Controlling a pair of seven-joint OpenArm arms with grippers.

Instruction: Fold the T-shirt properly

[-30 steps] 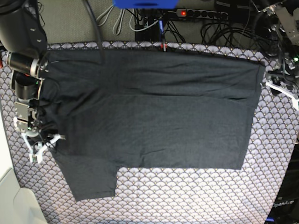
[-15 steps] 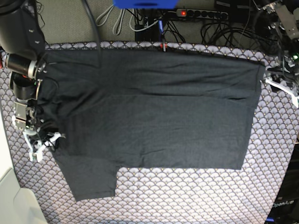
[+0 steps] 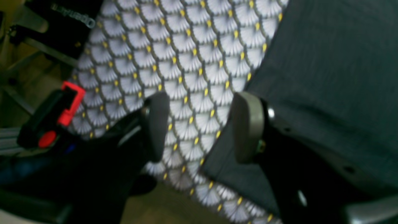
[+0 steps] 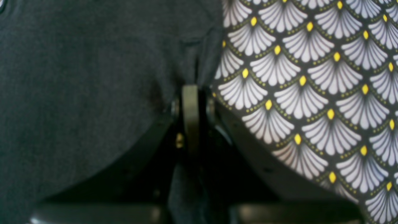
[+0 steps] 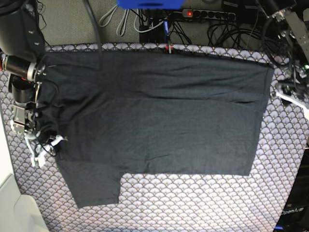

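Behind the T-shirt (image 5: 159, 111) pinched by the right gripper (image 5: 46, 145), cables (image 5: 227, 29) tangle; left gripper (image 3: 199, 127) gapes.

Hidden folds, cropped edges and soft focus

The T-shirt (image 5: 159, 116) lies partly folded, so its under layers and any print stay out of sight; in the right wrist view the cloth runs off the left and top edges. The right gripper (image 4: 190, 93) pinches the shoulder end, its pads mostly buried in dark fabric. The left wrist view is blurred, and the left gripper (image 3: 199, 124) base is cut off below. The patterned table cover (image 5: 193, 203) is cropped near and right.
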